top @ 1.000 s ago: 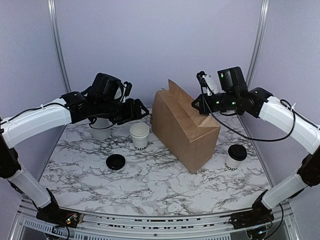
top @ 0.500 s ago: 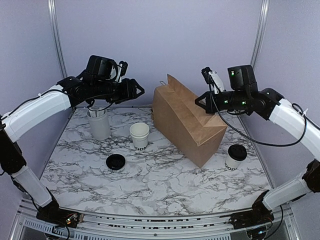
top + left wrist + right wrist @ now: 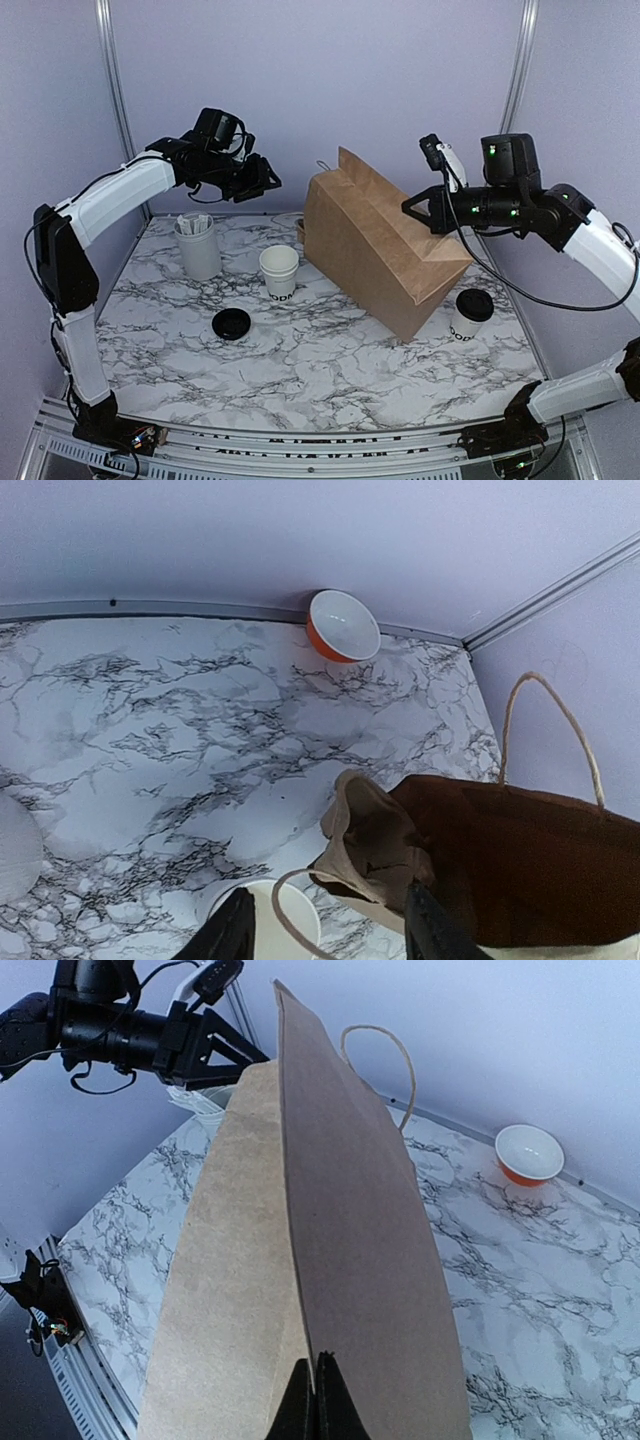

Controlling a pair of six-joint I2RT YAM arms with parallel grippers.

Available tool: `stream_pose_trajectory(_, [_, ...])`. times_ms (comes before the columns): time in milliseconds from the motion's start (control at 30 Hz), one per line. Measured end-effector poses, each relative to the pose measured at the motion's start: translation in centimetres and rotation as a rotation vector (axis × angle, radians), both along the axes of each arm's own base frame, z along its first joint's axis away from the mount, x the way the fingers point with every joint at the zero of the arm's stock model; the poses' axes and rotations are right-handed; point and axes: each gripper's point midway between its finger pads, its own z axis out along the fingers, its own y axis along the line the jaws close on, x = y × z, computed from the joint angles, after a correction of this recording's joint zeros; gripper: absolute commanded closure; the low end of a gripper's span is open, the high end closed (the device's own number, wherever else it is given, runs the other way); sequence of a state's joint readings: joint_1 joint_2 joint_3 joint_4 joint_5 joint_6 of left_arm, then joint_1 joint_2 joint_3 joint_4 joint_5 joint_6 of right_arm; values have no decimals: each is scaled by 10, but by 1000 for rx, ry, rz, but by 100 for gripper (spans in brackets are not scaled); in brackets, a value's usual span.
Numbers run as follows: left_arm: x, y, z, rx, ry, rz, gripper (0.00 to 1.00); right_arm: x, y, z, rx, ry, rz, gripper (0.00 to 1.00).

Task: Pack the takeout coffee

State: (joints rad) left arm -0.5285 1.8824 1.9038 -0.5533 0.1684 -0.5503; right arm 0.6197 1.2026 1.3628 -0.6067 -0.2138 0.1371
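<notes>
The right gripper [image 3: 412, 208] is pinched shut on the top edge of the brown paper bag [image 3: 372, 250], which stands tilted on the back middle of the desk [image 3: 330, 375]. The left gripper [image 3: 268, 182] hangs above the back left corner, its fingers about half open with nothing between them. The lidded coffee cup [image 3: 469, 318] stands upright near the right edge, just beside the bag. A loose lid [image 3: 231, 323] lies toward the left edge.

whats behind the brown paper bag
An orange bowl, white inside, sits by the back wall behind the paper bag. Both wrist views show it. In the top view the bag covers almost all of it and the table just behind.
</notes>
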Motion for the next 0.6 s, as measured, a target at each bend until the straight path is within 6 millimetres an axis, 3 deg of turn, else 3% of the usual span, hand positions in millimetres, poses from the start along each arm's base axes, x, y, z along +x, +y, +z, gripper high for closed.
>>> stream_pose_trajectory(133, [13,-21,-7,-28,40,-56,48,-5,2,2,8,-2,27,99])
stream_pose_trajectory(400, [9,-30,-75,40,216,-98,47,-8,4,-1,8,8,48,99])
stream_pose_trajectory(600, [0,-34,-86,52,256,-133,45,-9,4,-1,6,10,51,99])
